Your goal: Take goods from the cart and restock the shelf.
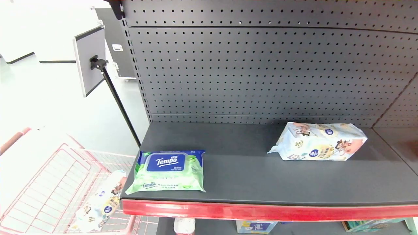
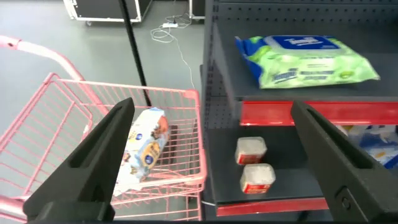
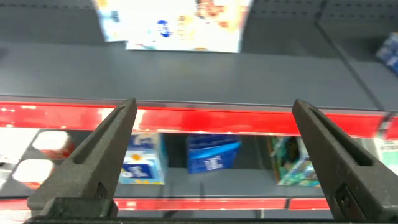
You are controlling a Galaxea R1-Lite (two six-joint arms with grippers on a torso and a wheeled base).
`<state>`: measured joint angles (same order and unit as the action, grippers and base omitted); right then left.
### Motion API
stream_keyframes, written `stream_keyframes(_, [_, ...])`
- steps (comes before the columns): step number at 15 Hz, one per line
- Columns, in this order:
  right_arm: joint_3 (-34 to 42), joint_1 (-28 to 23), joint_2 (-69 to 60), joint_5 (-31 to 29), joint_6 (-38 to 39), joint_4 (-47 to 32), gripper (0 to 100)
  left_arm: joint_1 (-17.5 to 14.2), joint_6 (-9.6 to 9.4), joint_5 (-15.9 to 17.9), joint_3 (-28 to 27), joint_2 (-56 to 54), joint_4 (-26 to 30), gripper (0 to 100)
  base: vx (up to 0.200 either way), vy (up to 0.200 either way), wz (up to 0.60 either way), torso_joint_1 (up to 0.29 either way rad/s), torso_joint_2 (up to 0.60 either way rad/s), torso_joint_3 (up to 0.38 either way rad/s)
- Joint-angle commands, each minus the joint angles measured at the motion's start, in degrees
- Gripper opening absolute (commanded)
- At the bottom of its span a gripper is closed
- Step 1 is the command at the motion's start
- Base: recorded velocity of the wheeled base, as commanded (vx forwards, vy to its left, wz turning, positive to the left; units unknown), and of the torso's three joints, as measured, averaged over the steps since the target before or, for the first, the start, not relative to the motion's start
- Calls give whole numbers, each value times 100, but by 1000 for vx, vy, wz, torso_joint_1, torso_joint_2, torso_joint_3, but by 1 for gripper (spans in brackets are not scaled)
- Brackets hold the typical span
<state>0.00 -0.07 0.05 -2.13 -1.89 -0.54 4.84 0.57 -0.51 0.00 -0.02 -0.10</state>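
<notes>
A green wet-wipes pack [image 1: 168, 170] lies at the front left of the dark shelf [image 1: 261, 176]; it also appears as the wipes pack [image 2: 305, 59] in the left wrist view. A pale cartoon-printed tissue pack [image 1: 318, 141] lies at the shelf's back right, seen too as the tissue pack [image 3: 174, 25]. Another cartoon-printed pack [image 1: 101, 202] rests in the pink wire cart [image 1: 49, 189] left of the shelf, shown as the pack [image 2: 144, 149] in the cart [image 2: 186, 99]. My left gripper [image 2: 214, 165] hangs open, off the shelf's left front, with the cart beyond it. My right gripper [image 3: 214, 162] is open before the red shelf edge [image 3: 205, 118].
A black pole with a sign board [image 1: 89, 58] stands left of the shelf. The pegboard back wall [image 1: 261, 71] rises behind. The lower shelf holds two small tubs [image 2: 252, 165] and blue boxes [image 3: 208, 155].
</notes>
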Motion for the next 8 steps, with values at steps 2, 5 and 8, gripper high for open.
stream_keyframes(2, [0,-1,4,2,-4,1,100,-1,4,-2,0,2,1,100,0,200,0,0,7,5])
stream_keyframes(5, [0,-1,4,161,4,1,100,-1,4,-2,0,2,1,100,0,200,0,1,4,-1])
stream_keyframes(8, [0,-1,4,169,4,1,100,-1,4,-2,0,2,1,100,0,200,0,1,4,4])
